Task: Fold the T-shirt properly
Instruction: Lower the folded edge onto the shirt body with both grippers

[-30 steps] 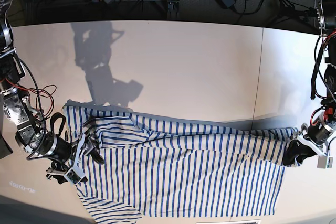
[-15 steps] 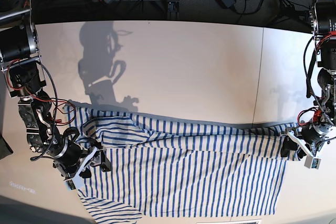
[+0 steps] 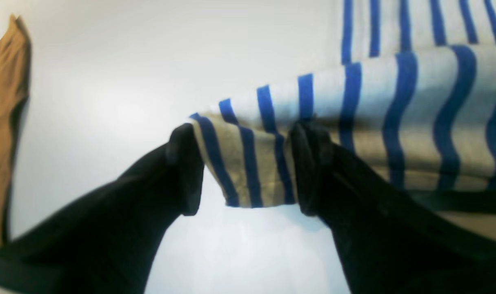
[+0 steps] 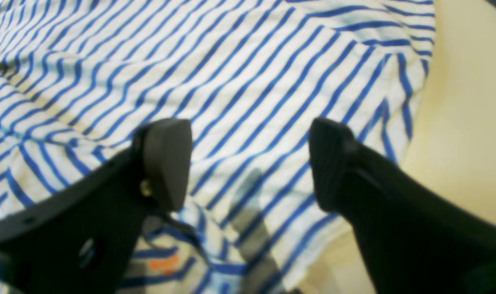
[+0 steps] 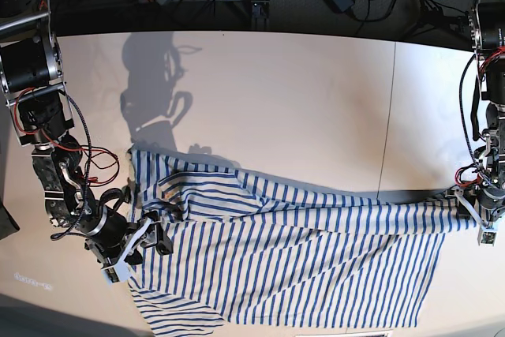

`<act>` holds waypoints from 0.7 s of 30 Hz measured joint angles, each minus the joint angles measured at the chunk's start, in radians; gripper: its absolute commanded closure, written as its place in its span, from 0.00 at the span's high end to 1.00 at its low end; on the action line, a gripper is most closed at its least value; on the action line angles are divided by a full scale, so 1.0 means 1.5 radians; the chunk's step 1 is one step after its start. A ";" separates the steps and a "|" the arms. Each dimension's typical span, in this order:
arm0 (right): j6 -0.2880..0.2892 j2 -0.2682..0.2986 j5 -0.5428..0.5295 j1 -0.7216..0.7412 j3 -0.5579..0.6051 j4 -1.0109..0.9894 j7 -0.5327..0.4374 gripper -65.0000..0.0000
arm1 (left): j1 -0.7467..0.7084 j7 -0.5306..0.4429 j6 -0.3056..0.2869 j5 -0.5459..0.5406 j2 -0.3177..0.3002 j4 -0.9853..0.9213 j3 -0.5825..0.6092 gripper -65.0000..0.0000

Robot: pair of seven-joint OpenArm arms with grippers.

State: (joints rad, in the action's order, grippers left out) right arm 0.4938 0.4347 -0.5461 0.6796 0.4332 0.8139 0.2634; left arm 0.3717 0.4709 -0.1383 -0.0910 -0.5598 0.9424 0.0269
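T-shirt (image 5: 292, 262) spread wide across the near half of the pale surface (image 5: 276, 100), long axis side to side in the base view, a loose fold running along its far edge and a sleeve trailing off at the near corner below the right claw

Left claw (image 3: 243, 171) at the shirt's outer end, seen in the base view at (image 5: 477, 215). Wrist view: a folded striped corner sitting between the two black fingers (image 3: 313, 167), cloth against the inner face of one finger, a narrow gap at the other. Not clenched tight; whether the cloth is truly pinched or only lying in the gap cannot be told. Beyond that corner, bare surface; a tan object (image 3: 3, 122) at the frame edge, too blurred to name

Right claw (image 4: 250, 163) at the opposite end of the shirt, in the base view at (image 5: 146, 236). Fingers spread wide apart, released, nothing between them; striped cloth visible through the gap. Bare cream surface past the shirt's edge to one side. Small orange mark (image 4: 164, 263) on the fabric close under the claw
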 measured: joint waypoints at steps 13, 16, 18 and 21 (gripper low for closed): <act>0.001 -0.025 -0.003 0.000 0.000 0.000 0.028 0.68 | 0.000 -0.021 -0.142 -0.075 0.002 0.097 0.000 0.56; 0.000 -0.038 -0.005 0.000 0.000 0.000 0.032 0.68 | 0.000 -0.022 -0.166 -0.070 -0.001 0.117 0.030 0.56; 0.000 -0.045 -0.006 0.000 0.000 0.000 0.031 0.68 | 0.001 -0.023 -0.175 -0.037 -0.005 0.132 0.079 0.56; 0.000 -0.052 -0.006 0.000 0.000 0.000 0.033 0.68 | 0.002 -0.027 -0.169 0.036 -0.001 0.144 0.164 0.56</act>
State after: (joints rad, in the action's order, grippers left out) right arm 0.4942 0.3573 -0.5545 0.6792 0.4332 0.8139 0.3122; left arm 0.3748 0.4301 -0.3923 -0.0368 -0.5617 1.1584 0.2726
